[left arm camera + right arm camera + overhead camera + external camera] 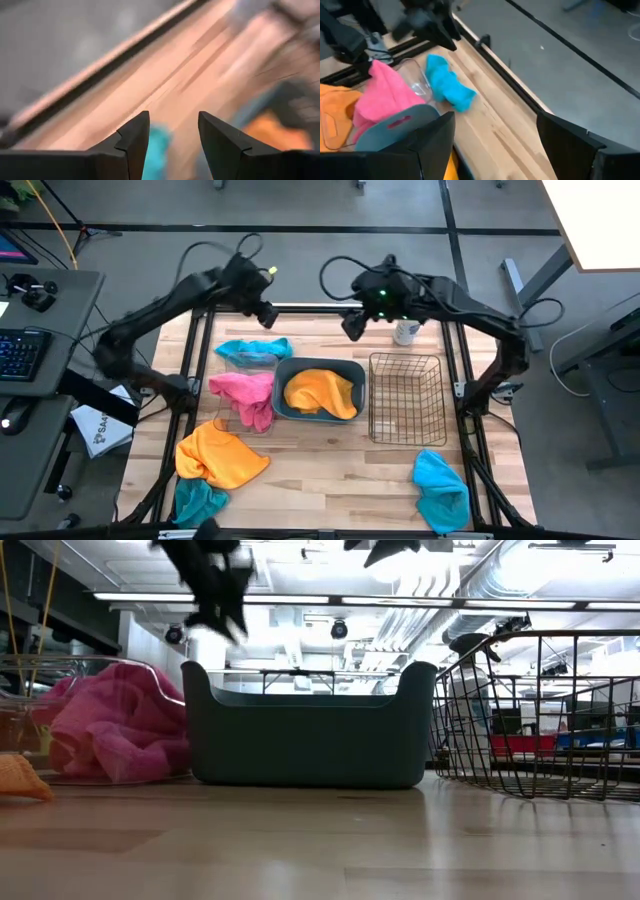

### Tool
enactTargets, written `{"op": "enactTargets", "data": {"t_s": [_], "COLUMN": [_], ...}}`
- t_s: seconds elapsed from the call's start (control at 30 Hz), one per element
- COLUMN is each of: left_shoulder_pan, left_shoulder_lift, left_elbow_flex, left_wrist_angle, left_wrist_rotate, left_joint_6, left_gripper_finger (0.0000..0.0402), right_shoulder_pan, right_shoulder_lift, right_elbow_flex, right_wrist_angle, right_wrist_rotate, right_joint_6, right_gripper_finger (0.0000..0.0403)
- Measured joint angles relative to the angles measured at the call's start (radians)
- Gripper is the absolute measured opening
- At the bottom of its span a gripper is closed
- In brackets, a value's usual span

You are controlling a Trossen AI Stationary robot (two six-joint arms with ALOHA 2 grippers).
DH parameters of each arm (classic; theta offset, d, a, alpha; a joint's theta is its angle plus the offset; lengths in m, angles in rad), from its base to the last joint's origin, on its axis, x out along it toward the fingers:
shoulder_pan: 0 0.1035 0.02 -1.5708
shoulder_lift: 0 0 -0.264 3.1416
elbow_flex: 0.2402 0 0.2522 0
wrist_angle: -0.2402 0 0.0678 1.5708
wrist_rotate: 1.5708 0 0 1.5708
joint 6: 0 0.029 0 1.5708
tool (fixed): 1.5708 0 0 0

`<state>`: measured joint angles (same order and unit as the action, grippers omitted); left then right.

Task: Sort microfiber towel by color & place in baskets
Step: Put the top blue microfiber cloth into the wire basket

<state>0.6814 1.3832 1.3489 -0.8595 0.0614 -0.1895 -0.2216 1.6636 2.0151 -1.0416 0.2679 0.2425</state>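
My left gripper [262, 310] hovers open above the table's far edge, over a turquoise towel [255, 349] that lies against the clear box [415, 75]. The box holds a pink towel [245, 395], which drapes over its rim. An orange towel [320, 392] fills the dark teal tub [305, 735]. The wire basket [405, 395] holds no towel. My right gripper [352, 325] hangs open above the tub's far side. Loose on the table lie an orange towel [220, 455] and turquoise towels near-left [200, 500] and near-right [440, 490].
A clear spray bottle [405, 330] stands at the far edge behind the wire basket, close to my right arm. Bare wood [340, 470] lies between the baskets and the near edge. A desk with a keyboard [20, 350] stands off the table's left side.
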Motion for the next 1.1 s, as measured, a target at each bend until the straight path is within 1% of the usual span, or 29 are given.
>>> {"op": "enactTargets", "data": {"t_s": [0.07, 0.17, 0.3, 0.4, 0.53, 0.7, 0.87, 1.1], "left_shoulder_pan": [0.07, 0.136, 0.159, 0.153, 0.135, 0.101, 0.068, 0.062], "left_shoulder_lift": [0.106, 0.242, 0.391, 0.455, 0.478, 0.477, 0.477, 0.477], "left_elbow_flex": [0.025, 0.017, 0.005, 0.005, 0.005, 0.006, 0.006, 0.006], "left_wrist_angle": [-0.089, -0.17, -0.235, -0.251, -0.231, -0.218, -0.218, -0.218], "left_wrist_rotate": [0.062, 0.157, 0.222, 0.232, 0.22, 0.125, 0.12, 0.12], "left_joint_6": [0.005, -0.018, -0.029, -0.04, -0.069, -0.124, -0.183, -0.221], "left_gripper_finger": [0.0159, 0.0159, 0.0159, 0.0159, 0.0159, 0.0159, 0.0159, 0.0159], "right_shoulder_pan": [0.018, 0.043, 0.072, 0.084, 0.088, 0.087, 0.087, 0.087], "right_shoulder_lift": [-0.018, -0.024, -0.012, 0.002, 0.016, 0.029, 0.038, 0.046], "right_elbow_flex": [0.0, 0.0, 0.0, 0.0, 0.0, 0.0, 0.0, 0.0], "right_wrist_angle": [-0.042, -0.089, -0.111, -0.121, -0.13, -0.145, -0.158, -0.165], "right_wrist_rotate": [0.042, 0.094, 0.159, 0.17, 0.17, 0.171, 0.171, 0.171], "right_joint_6": [0.038, 0.073, 0.091, 0.093, 0.094, 0.093, 0.09, 0.09], "right_gripper_finger": [0.0275, 0.0275, 0.0275, 0.0275, 0.0275, 0.0275, 0.0275, 0.0275]}}
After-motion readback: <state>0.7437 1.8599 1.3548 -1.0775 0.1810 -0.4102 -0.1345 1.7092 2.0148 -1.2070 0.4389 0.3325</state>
